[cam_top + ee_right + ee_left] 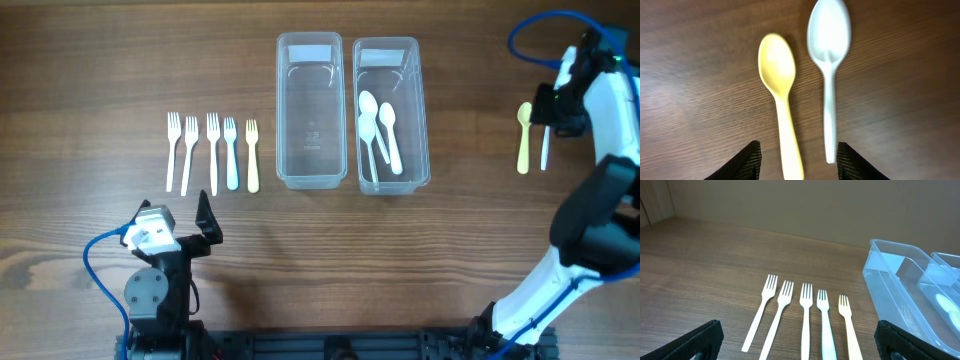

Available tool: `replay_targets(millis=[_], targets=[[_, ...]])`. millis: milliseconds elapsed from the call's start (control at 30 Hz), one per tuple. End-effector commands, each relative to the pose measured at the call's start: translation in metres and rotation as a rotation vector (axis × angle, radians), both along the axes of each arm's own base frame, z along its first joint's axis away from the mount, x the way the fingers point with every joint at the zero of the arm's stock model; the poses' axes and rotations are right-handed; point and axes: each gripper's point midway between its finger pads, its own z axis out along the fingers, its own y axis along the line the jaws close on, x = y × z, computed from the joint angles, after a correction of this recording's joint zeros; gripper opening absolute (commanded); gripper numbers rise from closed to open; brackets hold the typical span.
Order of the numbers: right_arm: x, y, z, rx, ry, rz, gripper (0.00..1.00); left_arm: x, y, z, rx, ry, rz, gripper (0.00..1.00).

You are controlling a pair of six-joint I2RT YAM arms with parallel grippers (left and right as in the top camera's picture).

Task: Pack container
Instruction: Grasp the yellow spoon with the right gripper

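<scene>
Two clear containers stand at the table's middle: the left one (309,110) is empty, the right one (391,112) holds three white spoons (378,130). Several forks (212,150) lie in a row left of them, also in the left wrist view (806,315). A yellow spoon (523,137) and a white spoon (545,145) lie at the right; in the right wrist view the yellow spoon (781,95) and white spoon (828,70) lie between my half-open right gripper's fingers (797,162). My left gripper (800,345) is open and empty, near the forks' handle ends.
The right arm (590,190) curves along the table's right edge with a blue cable (535,35). The left arm's base (155,285) sits at the front left. Bare wood table (450,250) lies in front of the containers.
</scene>
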Motion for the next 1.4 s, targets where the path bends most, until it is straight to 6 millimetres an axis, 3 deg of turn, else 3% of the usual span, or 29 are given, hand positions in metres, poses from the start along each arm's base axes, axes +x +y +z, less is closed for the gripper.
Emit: replay_targets(millis=[0,567,667,767,867,967,1100,1133,1233,1367], targets=[[0.001,0.011,-0.026,0.063,0.034,0.042,0.48,0.0,0.001,-0.001,0.019,-0.003,0.002,1.0],[-0.017,0.023,-0.087,0.117,0.107,0.06,0.44,0.0,0.001,-0.001,0.019,-0.003,0.002,1.0],[-0.017,0.023,-0.087,0.118,0.106,0.058,0.31,0.0,0.001,-0.001,0.019,-0.003,0.002,1.0],[-0.018,0.023,-0.087,0.12,0.108,0.047,0.05,0.0,0.001,0.0,0.019,-0.003,0.002,1.0],[-0.02,0.024,-0.083,0.128,0.115,0.012,0.04,0.0,0.001,-0.001,0.019,-0.003,0.002,1.0],[-0.014,0.023,-0.067,0.122,0.087,-0.004,0.04,0.0,0.001,-0.001,0.019,-0.003,0.002,1.0],[0.01,0.027,-0.019,0.086,-0.02,0.021,0.04,0.0,0.001,-0.001,0.019,-0.003,0.002,1.0],[0.02,0.033,0.001,0.079,-0.069,0.036,0.04,0.0,0.001,-0.001,0.019,-0.003,0.002,1.0],[0.039,0.056,0.051,0.087,-0.195,0.1,0.04,0.0,0.001,-0.001,0.019,-0.003,0.002,1.0],[0.051,0.106,0.122,0.079,-0.364,0.213,0.04,0.0,0.001,-0.001,0.019,-0.003,0.002,1.0]])
